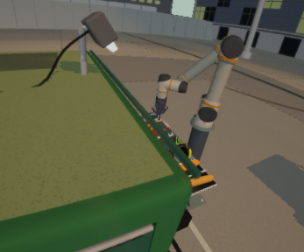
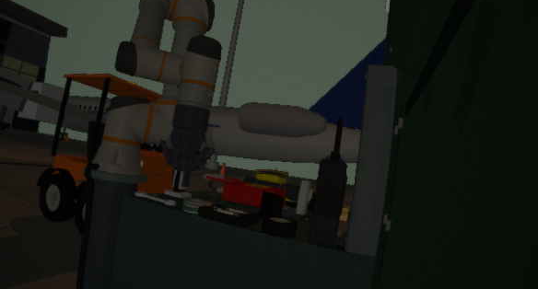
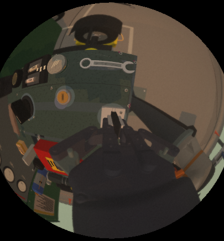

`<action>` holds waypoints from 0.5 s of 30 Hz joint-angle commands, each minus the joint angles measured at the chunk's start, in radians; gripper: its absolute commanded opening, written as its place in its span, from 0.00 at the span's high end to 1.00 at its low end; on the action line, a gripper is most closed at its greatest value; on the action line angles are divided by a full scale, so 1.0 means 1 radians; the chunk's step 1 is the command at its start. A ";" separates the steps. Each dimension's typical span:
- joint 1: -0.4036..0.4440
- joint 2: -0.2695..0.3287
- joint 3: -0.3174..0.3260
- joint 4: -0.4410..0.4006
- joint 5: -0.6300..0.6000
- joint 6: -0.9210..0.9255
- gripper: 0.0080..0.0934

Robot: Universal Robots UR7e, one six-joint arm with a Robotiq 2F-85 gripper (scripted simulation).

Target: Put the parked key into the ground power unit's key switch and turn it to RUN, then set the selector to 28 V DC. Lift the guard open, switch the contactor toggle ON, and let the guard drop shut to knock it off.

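Note:
The parked key (image 3: 116,121) stands upright in its white holder (image 3: 112,114) near the panel's right edge. My gripper (image 3: 114,130) (image 2: 180,179) (image 1: 159,114) is right over it and I hold the key's dark bow, closed on it. The key switch (image 3: 63,96) is an orange disc with a slot, to the left on the panel. The black selector knob (image 3: 21,109) sits further left. The red guard (image 3: 50,157) (image 2: 246,189) lies closed lower on the panel. The toggle under it is hidden.
A wrench (image 3: 107,64) lies on the panel's far part, beside a round gauge (image 3: 56,64). The green unit body (image 1: 71,144) rises beside the panel. A black handset (image 2: 330,180) stands at the panel's other end. The arm's base post (image 1: 199,140) stands close beside the panel.

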 commanded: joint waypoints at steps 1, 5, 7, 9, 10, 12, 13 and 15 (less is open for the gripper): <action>0.000 0.000 0.000 0.000 0.000 0.000 0.99; 0.000 0.000 0.000 0.000 0.000 0.000 1.00; 0.000 0.000 0.000 0.000 0.000 0.000 1.00; 0.000 0.000 0.000 0.000 0.000 0.000 1.00; 0.000 0.000 0.000 0.000 0.000 0.000 1.00; 0.000 0.000 0.000 0.000 0.000 0.000 1.00; 0.000 -0.001 0.000 0.001 0.000 0.000 1.00; 0.000 -0.001 -0.001 0.001 0.000 0.000 1.00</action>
